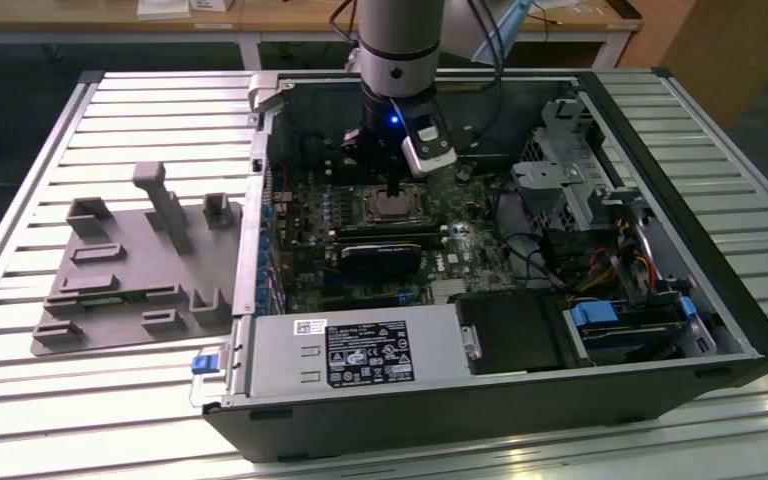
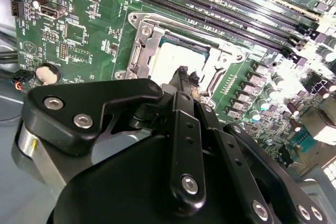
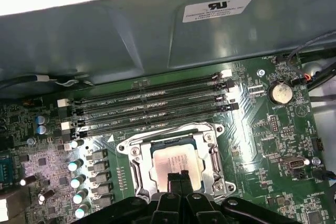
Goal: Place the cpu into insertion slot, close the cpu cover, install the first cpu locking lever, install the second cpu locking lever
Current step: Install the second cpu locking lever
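Jaws (image 3: 177, 178) pressed together, black tips over the dull silver cpu (image 3: 176, 162) under its metal cpu cover (image 3: 137, 169).

arm (image 1: 398, 45): silver-grey, black joint band | claw (image 2: 182, 73): black links, silver screws

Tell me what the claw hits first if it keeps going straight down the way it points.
Most likely the cpu: the claw points down at its silver top, framed by the cpu cover in the insertion slot. Whether it already touches is unclear.
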Motion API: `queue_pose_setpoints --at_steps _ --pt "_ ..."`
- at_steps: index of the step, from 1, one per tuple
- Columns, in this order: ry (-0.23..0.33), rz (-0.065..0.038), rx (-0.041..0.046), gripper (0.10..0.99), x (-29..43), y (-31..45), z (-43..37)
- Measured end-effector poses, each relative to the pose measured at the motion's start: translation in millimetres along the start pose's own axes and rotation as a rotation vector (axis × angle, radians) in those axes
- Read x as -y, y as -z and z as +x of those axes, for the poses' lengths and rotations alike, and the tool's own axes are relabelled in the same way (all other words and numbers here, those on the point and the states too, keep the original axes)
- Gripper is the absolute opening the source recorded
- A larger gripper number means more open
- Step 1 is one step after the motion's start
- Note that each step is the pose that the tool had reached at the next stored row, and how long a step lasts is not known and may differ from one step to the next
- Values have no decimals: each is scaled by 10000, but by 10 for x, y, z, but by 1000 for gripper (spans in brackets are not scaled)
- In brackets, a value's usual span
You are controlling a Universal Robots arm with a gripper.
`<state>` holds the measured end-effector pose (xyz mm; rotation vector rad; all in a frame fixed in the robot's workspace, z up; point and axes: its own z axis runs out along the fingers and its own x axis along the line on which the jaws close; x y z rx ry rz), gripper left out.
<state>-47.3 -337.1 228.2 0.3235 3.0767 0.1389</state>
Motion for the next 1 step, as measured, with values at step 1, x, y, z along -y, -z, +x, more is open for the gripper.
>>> queue_pose_setpoints --at_steps 1 --pt "0 1 0 102 0 0 0"
